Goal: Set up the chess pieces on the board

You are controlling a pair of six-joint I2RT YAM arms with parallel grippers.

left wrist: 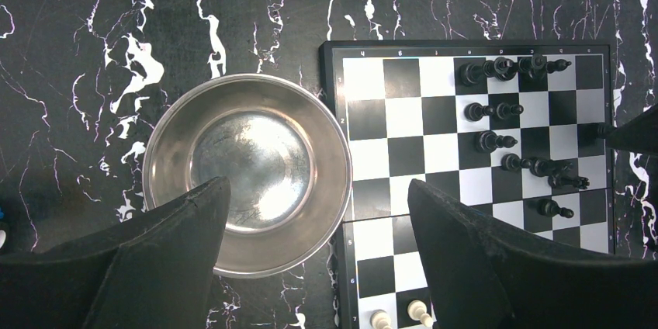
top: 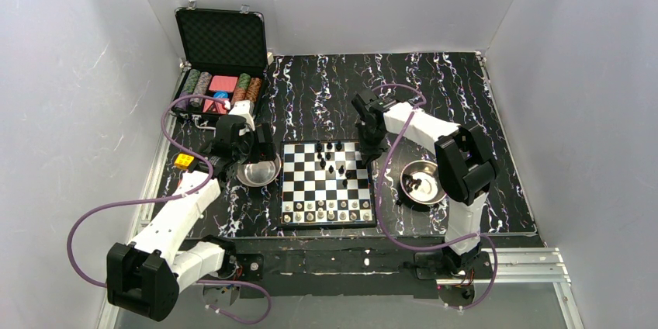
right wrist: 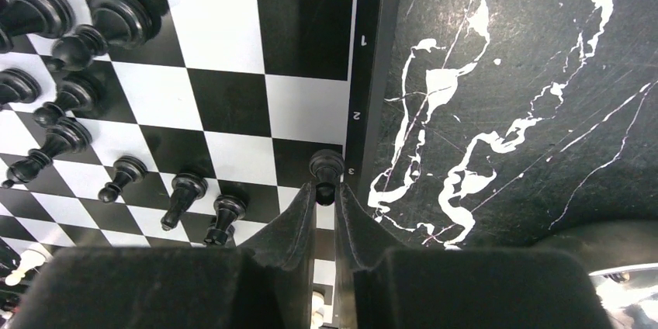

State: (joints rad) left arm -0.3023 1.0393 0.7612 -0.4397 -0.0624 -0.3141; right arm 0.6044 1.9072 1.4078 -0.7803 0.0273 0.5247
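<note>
The board (top: 293, 181) lies mid-table. Pale pieces (top: 326, 210) stand in its two near rows. Several black pieces (top: 332, 157) stand loosely on its far half. My right gripper (top: 369, 147) is at the board's right edge. In the right wrist view the right gripper (right wrist: 326, 188) is shut on a black pawn (right wrist: 326, 164) over the edge square by the "3" mark, with other black pieces (right wrist: 124, 178) to its left. My left gripper (left wrist: 318, 185) is open and empty, spanning the steel bowl's rim and the board's (left wrist: 403, 119) left edge. Black pieces (left wrist: 496, 112) and two pale ones (left wrist: 419, 312) show there.
An empty steel bowl (top: 271, 174) sits left of the board, also in the left wrist view (left wrist: 155, 143). A second steel bowl (top: 409, 170) holding a few black pieces is right of the board. An open black case (top: 221, 73) with poker chips is at the far left, with a small yellow object (top: 184, 161) nearer.
</note>
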